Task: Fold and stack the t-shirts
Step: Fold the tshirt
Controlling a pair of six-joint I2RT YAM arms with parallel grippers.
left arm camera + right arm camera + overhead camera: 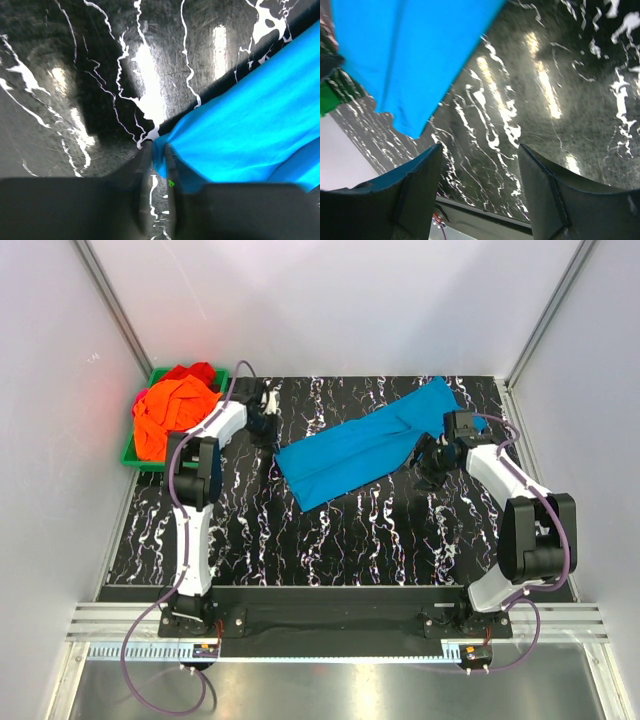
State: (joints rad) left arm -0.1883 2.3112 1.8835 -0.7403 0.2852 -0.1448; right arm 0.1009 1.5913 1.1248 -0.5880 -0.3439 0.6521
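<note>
A turquoise-blue t-shirt (365, 445) lies spread in a long diagonal band across the middle of the black marbled table. My left gripper (266, 428) is at its left end; in the left wrist view the gripper (157, 148) is shut on a corner of the blue cloth (240, 120). My right gripper (430, 462) is open and empty just off the shirt's right side, low over the table. In the right wrist view it (479, 148) is over bare table, with the blue shirt (405, 50) at the upper left. Orange (170, 415) and red (197, 371) t-shirts are heaped in the bin.
A green plastic bin (138, 459) stands at the table's back left corner, next to the left wall. White walls close in the back and both sides. The arm bases and a metal rail run along the near edge.
</note>
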